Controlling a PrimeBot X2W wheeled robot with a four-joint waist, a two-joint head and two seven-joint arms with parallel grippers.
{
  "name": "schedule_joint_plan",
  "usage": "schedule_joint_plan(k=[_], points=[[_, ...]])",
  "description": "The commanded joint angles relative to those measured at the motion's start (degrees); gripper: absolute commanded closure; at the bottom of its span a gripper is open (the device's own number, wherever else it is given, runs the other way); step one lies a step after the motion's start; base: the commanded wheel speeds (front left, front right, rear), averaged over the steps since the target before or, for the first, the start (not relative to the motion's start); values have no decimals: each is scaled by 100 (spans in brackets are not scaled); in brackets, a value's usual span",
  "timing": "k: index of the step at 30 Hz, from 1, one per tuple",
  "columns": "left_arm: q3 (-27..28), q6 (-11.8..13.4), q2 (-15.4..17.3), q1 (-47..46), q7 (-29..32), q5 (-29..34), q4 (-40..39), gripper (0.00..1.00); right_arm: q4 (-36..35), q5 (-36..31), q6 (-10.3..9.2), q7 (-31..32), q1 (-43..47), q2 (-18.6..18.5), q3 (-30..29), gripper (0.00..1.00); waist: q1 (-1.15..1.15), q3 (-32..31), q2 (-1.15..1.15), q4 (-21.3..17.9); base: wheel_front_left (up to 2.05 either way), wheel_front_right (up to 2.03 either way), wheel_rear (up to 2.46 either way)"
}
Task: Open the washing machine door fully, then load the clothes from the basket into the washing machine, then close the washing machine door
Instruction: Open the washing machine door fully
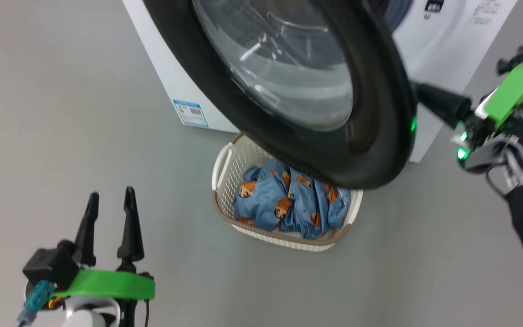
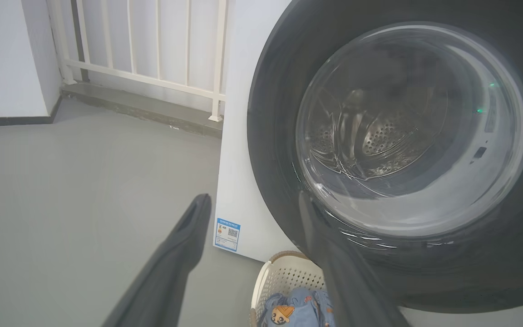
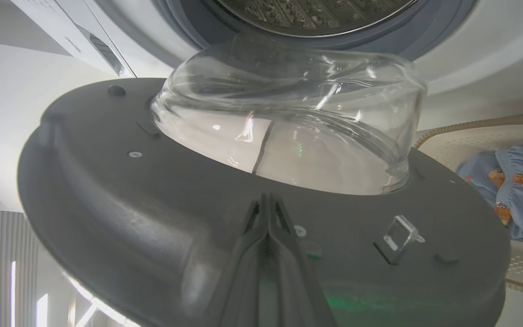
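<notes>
Door's swung partway out on the washing machine [image 1: 161,59], and in the head view the washing machine door [image 1: 379,136] overlaps the back of the basket [image 1: 225,163]. The right gripper [image 3: 268,198] has its fingers pinched together with nothing between them, tips right at the door's grey inner face just below the glass bowl. The left gripper [image 1: 111,193] is spread wide and empty, low and well off to the side. The clothes [image 1: 284,200] are bunched up in the basket, which sits on the floor in front of the machine.
</notes>
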Motion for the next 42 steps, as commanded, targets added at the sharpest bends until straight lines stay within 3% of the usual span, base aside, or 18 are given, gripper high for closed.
schedule_joint_plan(k=[1,22,30,42], points=[[202,-11,141,51,-37,84,-89,0,-250,111,34,94,159,155,121,100,0,-260,0,121,0,0,0],[151,23,210,452,52,106,-84,0,-1215,270,34,259,1838,543,-33,100,0,-991,0,957,0,0,0],[86,34,245,465,114,82,-148,0,-1325,264,34,341,2029,707,-52,100,0,-1007,0,1245,0,0,0],[84,88,309,481,111,29,-194,0,-1371,188,34,455,1997,871,-68,100,0,-976,0,1279,0,0,0]])
